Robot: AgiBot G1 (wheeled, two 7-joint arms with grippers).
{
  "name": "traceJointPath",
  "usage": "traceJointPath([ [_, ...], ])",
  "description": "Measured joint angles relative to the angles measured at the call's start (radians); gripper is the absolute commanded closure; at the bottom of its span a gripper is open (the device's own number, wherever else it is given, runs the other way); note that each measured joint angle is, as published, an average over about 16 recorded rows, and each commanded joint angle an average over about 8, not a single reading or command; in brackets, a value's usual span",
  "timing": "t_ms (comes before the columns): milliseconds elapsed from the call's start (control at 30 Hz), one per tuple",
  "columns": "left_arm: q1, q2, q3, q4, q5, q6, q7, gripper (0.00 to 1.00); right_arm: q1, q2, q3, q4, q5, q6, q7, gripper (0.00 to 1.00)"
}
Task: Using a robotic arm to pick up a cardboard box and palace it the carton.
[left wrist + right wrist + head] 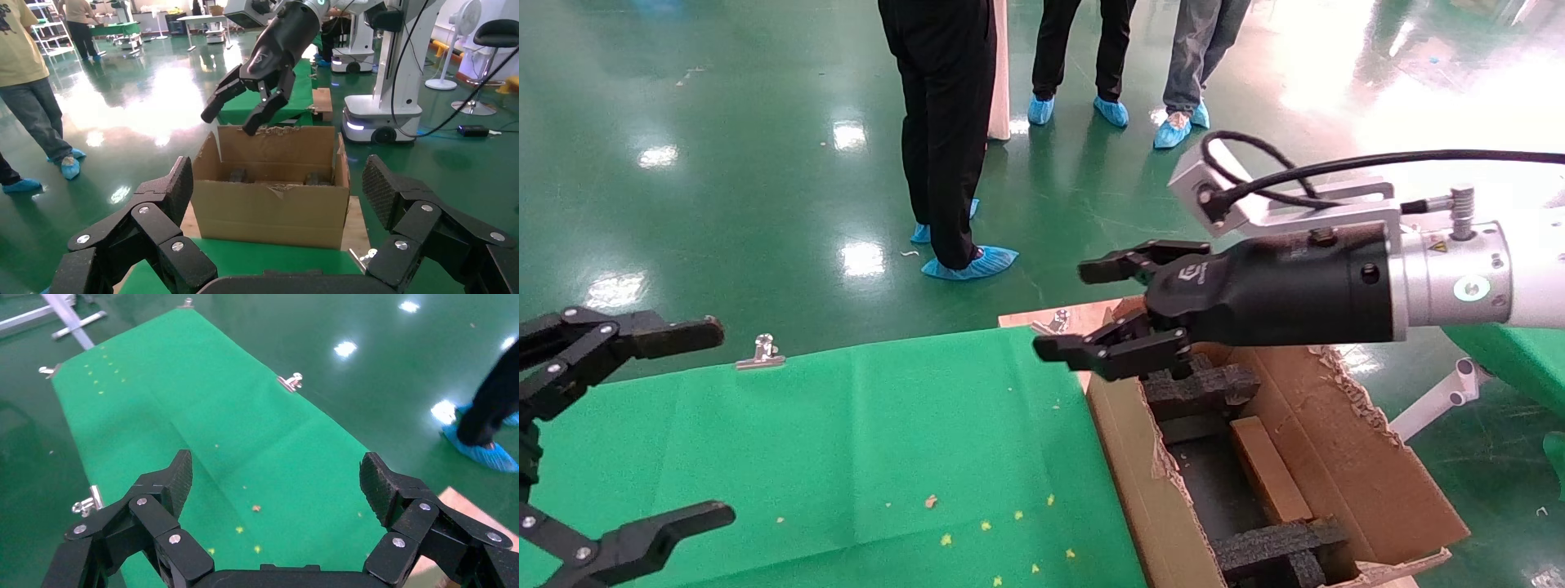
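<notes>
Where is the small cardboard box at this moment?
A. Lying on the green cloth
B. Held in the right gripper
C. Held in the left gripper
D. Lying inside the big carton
D. The small box lies inside the carton between black foam blocks, while the right gripper hangs open and empty above the carton's far end, and the left gripper is open and empty over the green cloth.

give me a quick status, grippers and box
Right gripper open, empty, above the carton's far end. Left gripper open, parked over the green cloth. Cardboard box inside the carton between foam blocks. Nothing in the way.
</notes>
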Motion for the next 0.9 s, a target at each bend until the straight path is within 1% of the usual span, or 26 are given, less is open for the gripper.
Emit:
traceJointPath([
  [900, 0.000, 0.000, 0.001, 0.000, -0.001, 0.000, 0.000, 0.00, -0.487, -0.131, 0.689, -0.031, -0.013, -0.287, -0.182, 0.00],
])
